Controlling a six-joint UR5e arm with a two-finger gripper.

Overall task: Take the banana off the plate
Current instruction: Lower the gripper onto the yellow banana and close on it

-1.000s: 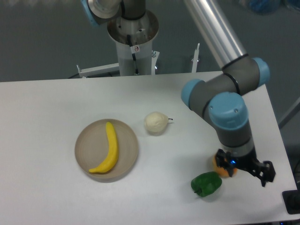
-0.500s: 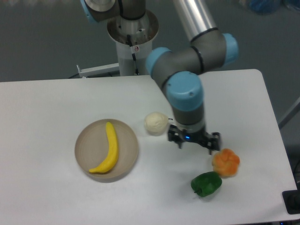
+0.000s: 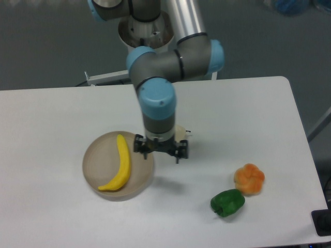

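Note:
The bright yellow banana (image 3: pixel 120 165) lies lengthwise on the round beige plate (image 3: pixel 98 164) at the left of the white table. My gripper (image 3: pixel 161 150) hangs over the plate's right rim, just right of the banana and apart from it. Its two dark fingers are spread and hold nothing.
A pale cream fruit (image 3: pixel 179 134) sits mostly hidden behind my wrist. An orange lumpy fruit (image 3: pixel 249 178) and a green pepper (image 3: pixel 227 202) lie at the front right. The arm's base column (image 3: pixel 146 36) stands behind the table.
My arm has swung left across the table, from beside the orange fruit, past the cream fruit, to the plate's right rim. No object has moved.

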